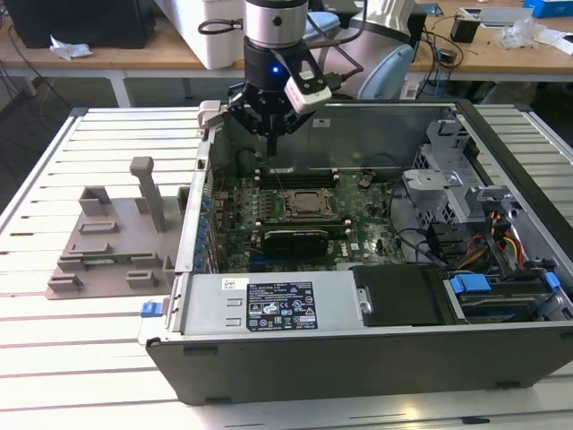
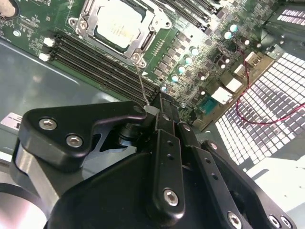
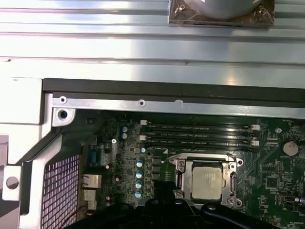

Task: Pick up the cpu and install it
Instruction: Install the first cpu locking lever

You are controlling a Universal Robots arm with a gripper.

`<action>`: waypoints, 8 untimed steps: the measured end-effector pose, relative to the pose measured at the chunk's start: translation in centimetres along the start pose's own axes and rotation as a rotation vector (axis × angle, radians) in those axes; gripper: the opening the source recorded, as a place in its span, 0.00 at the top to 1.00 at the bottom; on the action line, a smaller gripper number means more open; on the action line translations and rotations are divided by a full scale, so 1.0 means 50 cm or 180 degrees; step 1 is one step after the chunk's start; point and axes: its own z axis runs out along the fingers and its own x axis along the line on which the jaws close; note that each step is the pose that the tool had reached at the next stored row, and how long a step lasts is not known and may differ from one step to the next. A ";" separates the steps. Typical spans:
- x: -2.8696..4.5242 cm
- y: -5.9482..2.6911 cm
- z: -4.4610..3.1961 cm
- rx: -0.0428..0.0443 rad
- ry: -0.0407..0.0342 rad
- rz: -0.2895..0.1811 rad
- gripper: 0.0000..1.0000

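The cpu (image 1: pixel 309 204) lies flat in the metal-framed socket on the green motherboard (image 1: pixel 358 237) inside the open computer case (image 1: pixel 358 358). Its silver top shows in both wrist views (image 2: pixel 119 24) (image 3: pixel 207 183). My gripper (image 1: pixel 271 143) hangs above the board near the case's far wall, behind the socket and the memory slots (image 3: pixel 200 133). Its black fingers (image 2: pixel 162 124) are shut together with nothing between them. The cpu is apart from the gripper. A thin socket lever wire (image 2: pixel 142 83) stands up beside the socket.
A grey moulded tray (image 1: pixel 107 242) with upright posts sits on the slatted table at the exterior view's left. The power supply (image 1: pixel 277 305) lines the case's near side. The drive cage and cables (image 1: pixel 466 206) fill the exterior view's right. A perforated rear panel (image 2: pixel 267 109) borders the board.
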 end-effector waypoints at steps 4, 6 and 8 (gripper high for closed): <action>0.007 0.004 0.000 0.0000 0.0000 0.0000 0.89; 0.009 0.006 0.000 0.0000 0.0000 0.0000 0.89; 0.010 0.006 0.001 0.0000 0.0000 0.0000 0.89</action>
